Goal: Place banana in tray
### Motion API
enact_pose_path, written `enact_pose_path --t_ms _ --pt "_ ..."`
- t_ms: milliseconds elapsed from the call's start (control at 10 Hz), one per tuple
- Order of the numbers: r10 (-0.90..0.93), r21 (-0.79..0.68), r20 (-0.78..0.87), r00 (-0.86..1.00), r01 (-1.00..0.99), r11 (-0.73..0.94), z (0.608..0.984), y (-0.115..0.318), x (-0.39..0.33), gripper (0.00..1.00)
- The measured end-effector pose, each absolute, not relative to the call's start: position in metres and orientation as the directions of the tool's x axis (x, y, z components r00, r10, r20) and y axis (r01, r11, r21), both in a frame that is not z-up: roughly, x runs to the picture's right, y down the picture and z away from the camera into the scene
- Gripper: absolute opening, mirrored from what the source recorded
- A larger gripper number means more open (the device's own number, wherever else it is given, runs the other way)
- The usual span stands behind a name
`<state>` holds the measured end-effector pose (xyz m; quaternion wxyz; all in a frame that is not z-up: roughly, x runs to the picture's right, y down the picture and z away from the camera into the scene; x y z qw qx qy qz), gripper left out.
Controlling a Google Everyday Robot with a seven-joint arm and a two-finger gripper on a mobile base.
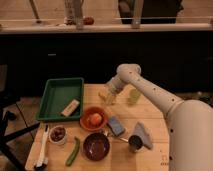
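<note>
The banana [105, 97] is a small pale yellow piece on the wooden table [155, 117], right of the tray and left of a yellow-green cup. My gripper [108, 93] is still above the banana and hides part of it. The deep-green tray [56, 95] lies at the table's left side, apart from the gripper, with a beige block [70, 107] lying inside it.
An orange bowl [88, 125] holding an orange fruit sits in front of the banana. The yellow-green cup [134, 96] stands just right of the gripper. A blue sponge [116, 126], dark bowl [96, 146], green vegetable [73, 151], metal cup [134, 143] and grey cloth [144, 135] lie at the front.
</note>
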<state>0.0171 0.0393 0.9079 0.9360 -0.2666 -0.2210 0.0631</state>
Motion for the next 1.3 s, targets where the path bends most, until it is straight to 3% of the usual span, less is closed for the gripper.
enact_pose_path --t_ms 1300 --pt "0.413 -0.648 0.188 0.891 -0.204 0.734 0.959 0.06 0.048 0.8"
